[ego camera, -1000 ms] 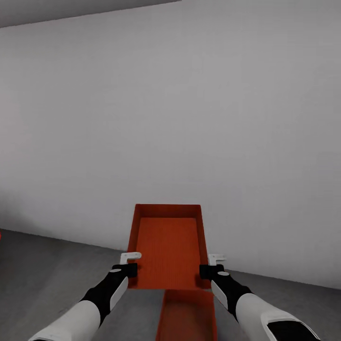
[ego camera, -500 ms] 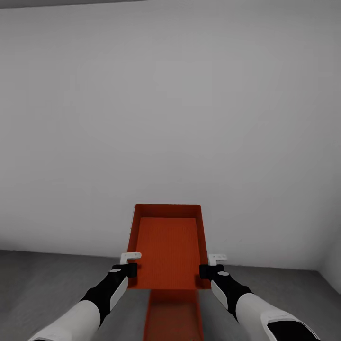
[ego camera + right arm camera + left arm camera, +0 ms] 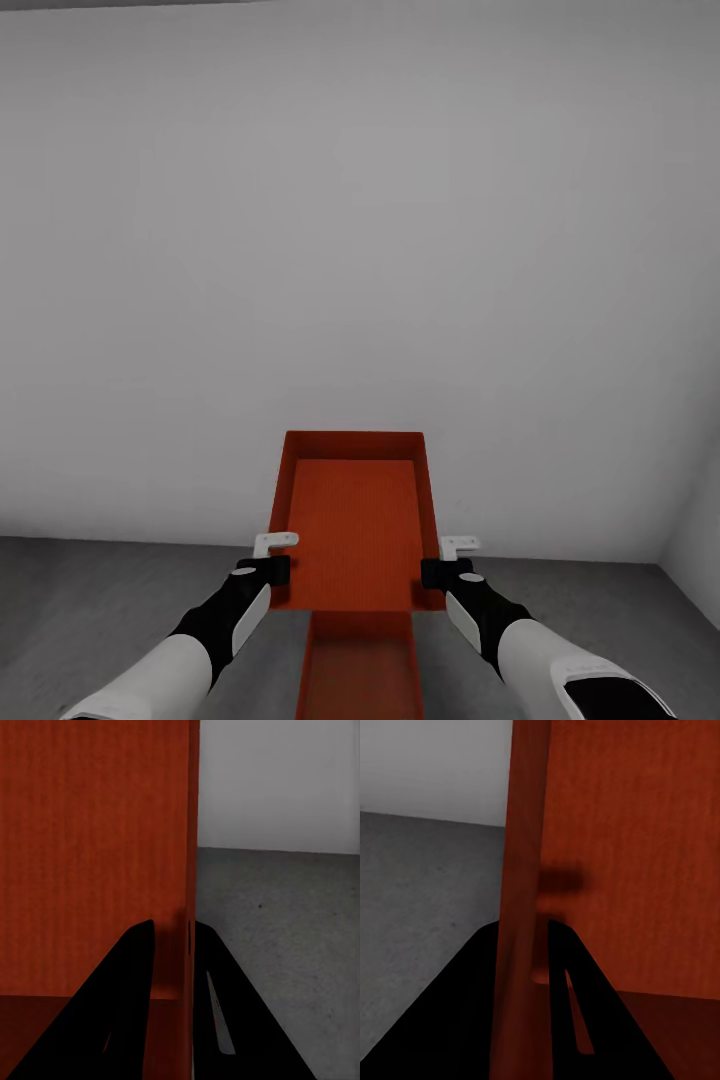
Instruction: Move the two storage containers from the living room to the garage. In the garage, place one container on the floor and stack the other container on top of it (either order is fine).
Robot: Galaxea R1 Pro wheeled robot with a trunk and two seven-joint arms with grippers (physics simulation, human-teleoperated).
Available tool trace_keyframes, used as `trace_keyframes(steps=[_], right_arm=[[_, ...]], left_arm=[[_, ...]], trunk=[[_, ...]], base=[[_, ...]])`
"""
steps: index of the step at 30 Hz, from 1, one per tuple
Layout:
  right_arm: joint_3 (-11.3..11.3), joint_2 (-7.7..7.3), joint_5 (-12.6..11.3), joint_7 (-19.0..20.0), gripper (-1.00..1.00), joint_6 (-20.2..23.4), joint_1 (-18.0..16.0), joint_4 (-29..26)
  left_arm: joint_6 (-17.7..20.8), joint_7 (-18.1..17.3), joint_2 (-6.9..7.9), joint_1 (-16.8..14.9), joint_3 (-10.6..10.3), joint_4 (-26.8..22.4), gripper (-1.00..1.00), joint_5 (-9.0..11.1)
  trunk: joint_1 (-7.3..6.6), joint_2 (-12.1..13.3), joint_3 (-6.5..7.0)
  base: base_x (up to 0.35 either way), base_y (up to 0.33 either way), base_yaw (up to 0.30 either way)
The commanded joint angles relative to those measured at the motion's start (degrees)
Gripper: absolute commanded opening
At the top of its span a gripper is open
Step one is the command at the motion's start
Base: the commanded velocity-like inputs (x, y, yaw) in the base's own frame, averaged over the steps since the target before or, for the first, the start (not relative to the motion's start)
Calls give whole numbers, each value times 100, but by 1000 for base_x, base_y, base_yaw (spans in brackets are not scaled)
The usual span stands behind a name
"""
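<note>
Alignment is what the stacking move turns on: the held container (image 3: 352,520) hangs between both sets of fingers, its long axis running straight ahead from them, and the second container (image 3: 358,672) lies on the garage floor (image 3: 100,600) directly beneath, long axis parallel. The left gripper (image 3: 274,555) is clamped on the left side wall, the right gripper (image 3: 446,558) on the right wall, both equally near.

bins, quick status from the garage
Left gripper and right gripper each shut on a side wall of the upper bin. Lower bin on the concrete floor beneath. Nothing between them.
</note>
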Motion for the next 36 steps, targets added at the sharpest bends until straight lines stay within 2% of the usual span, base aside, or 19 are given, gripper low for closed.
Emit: trace_keyframes(steps=[1,31,36], right_arm=[[-106,-1,70,-65,-100,5,-3,-20],[-100,-1,70,-65,-100,-13,-3,-20],[-100,-1,70,-65,-100,-13,-3,-20]], left_arm=[[33,47,7,0,4,-1,-100,52],[33,47,6,0,8,-7,-100,44],[33,47,6,0,12,-2,-100,49]], trunk=[[2,-5,-2],[2,-5,-2],[2,-5,-2]], base=[[0,0,0],[0,0,0],[136,0,0]])
